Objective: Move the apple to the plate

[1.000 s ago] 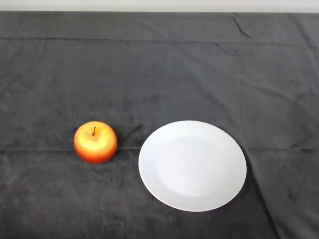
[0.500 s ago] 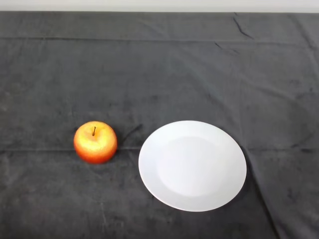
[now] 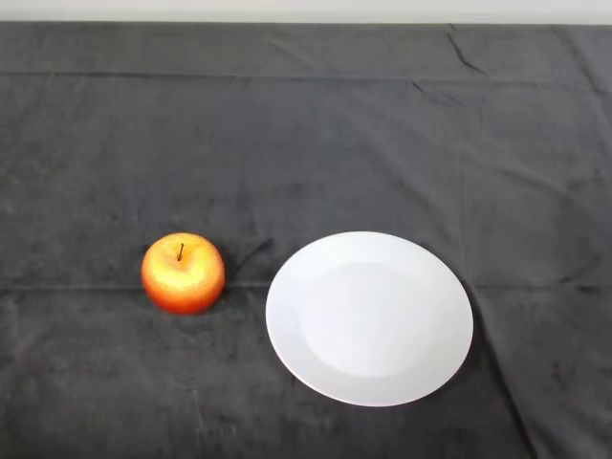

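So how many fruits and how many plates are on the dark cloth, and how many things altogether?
Fruit: 1, the red and yellow apple, sitting stem up on the cloth.
Plates: 1, the white plate, with nothing on it.
Total: 2 things, side by side and not touching.

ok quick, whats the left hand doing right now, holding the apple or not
Left hand: not in view, so its state cannot be told.
It is not holding the apple, which sits alone on the cloth to the left of the plate.

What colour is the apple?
Red-orange with a yellow patch around the stem; the apple shows in the head view.
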